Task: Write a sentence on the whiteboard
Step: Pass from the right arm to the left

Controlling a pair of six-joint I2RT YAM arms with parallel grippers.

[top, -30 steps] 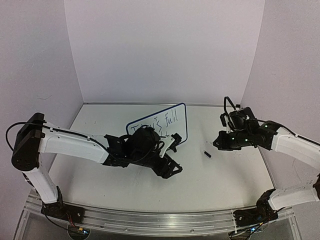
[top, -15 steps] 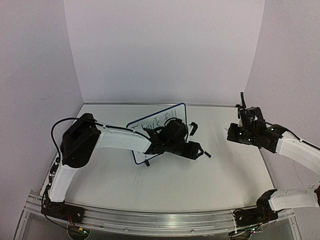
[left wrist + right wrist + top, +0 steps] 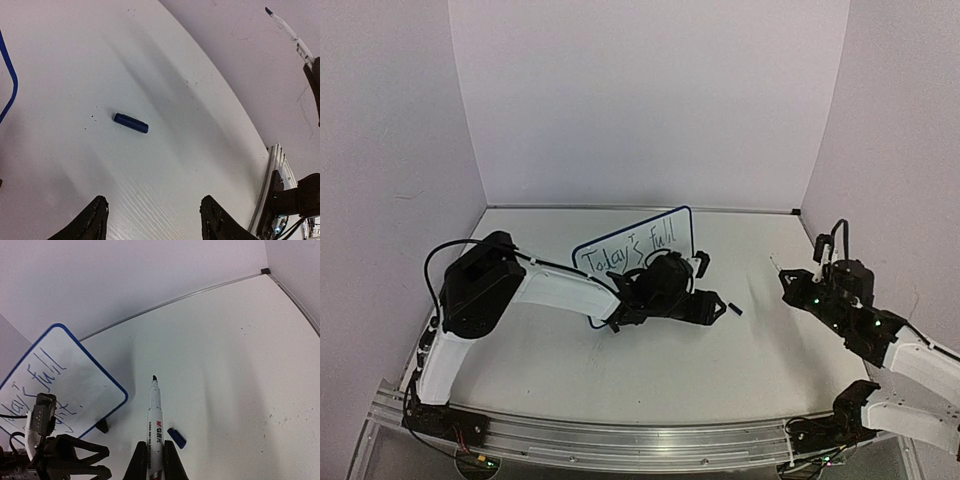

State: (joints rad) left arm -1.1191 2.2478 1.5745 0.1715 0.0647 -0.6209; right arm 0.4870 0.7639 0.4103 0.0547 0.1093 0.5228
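Note:
The whiteboard (image 3: pixel 665 240) stands tilted at mid table, blue-rimmed, on black clip feet. The sentence (image 3: pixel 625 250) reads "Today's full" on the top line; my left arm hides the lower line. In the right wrist view the whiteboard (image 3: pixel 75 375) shows part of both lines of the sentence (image 3: pixel 42 385). My left gripper (image 3: pixel 715 306) is open and empty, low over the table just left of a small blue marker cap (image 3: pixel 734 309). The cap (image 3: pixel 131 123) lies ahead of its open fingers (image 3: pixel 95 220). My right gripper (image 3: pixel 798 290) is shut on the uncapped white marker (image 3: pixel 155 420), tip pointing toward the board.
The cap (image 3: pixel 176 438) lies just right of the marker barrel in the right wrist view. White walls enclose the table on three sides. The aluminium rail (image 3: pixel 620 440) runs along the near edge. My left arm (image 3: pixel 560 290) stretches across in front of the board.
My left gripper has swung right from in front of the board to beside the cap. My right arm has pulled back toward the near right with the marker. The top line shows more fully.

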